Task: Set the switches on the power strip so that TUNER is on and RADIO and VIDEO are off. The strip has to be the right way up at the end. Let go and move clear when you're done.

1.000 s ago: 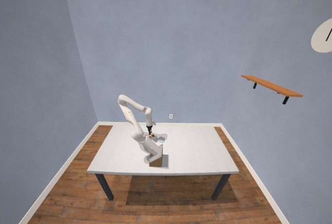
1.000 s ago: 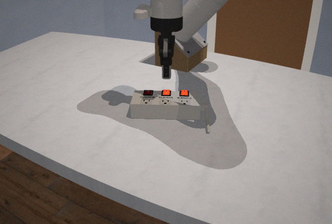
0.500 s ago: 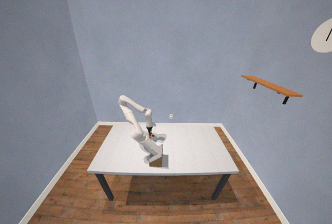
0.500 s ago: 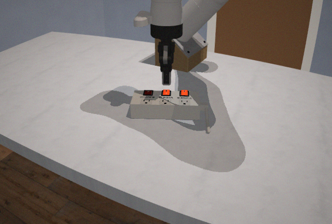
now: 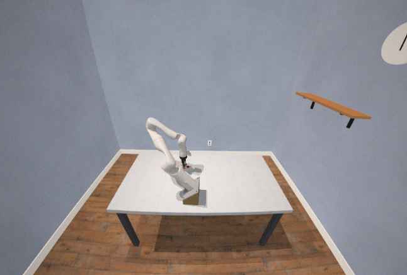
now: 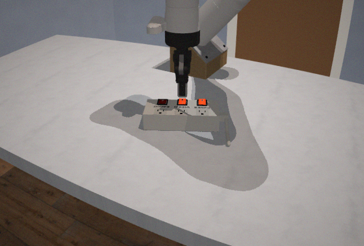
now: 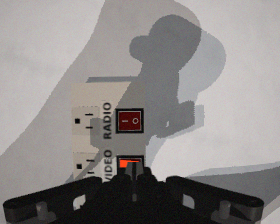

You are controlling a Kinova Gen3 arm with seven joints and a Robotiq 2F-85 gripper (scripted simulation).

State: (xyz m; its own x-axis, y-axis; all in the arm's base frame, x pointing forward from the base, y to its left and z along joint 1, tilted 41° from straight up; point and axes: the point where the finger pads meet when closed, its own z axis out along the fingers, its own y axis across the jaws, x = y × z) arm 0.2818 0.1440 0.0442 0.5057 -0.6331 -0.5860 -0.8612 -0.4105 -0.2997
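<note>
A grey power strip (image 6: 171, 123) (image 5: 189, 168) lies right way up on the white table (image 6: 72, 87). It has three rocker switches in a row. In the exterior view the left switch (image 6: 161, 101), labelled RADIO in the wrist view (image 7: 130, 120), is dark red and unlit. The middle switch (image 6: 182, 101), labelled VIDEO in the wrist view (image 7: 130, 161), glows orange. The right switch (image 6: 202, 101) glows orange too; its label is not readable. My gripper (image 6: 182, 93) (image 7: 134, 172) (image 5: 183, 164) is shut and empty, pointing straight down, its tips just above the middle switch.
The strip's short cord (image 6: 226, 130) runs off its right end toward the front. The arm's brown base block (image 6: 208, 65) (image 5: 191, 198) stands behind the strip. A wall shelf (image 5: 333, 105) hangs far to the right.
</note>
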